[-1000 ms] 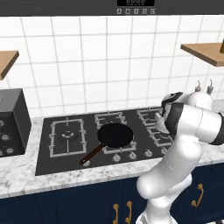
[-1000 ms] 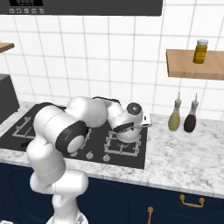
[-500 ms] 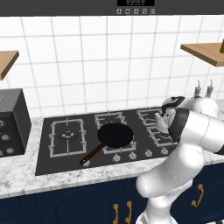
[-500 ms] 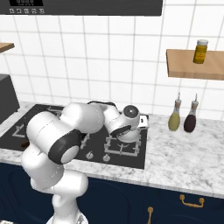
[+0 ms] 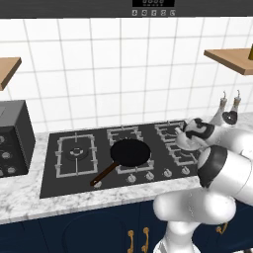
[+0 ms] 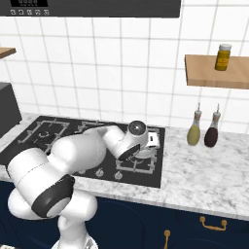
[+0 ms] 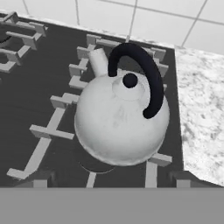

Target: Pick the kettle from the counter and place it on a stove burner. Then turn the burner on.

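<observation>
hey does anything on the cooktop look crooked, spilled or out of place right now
Nothing stands out. The kettle sits upright on a burner grate at the stove's right end, and the pan rests level on the middle burner. No spill shows.

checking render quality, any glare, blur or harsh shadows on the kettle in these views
Hand view: kettle sharp, softly shaded, no glare, faint shadow on the stove beneath it. Left base view: kettle small, mostly hidden by the arm. Right base view: evenly lit, no blur.
</observation>
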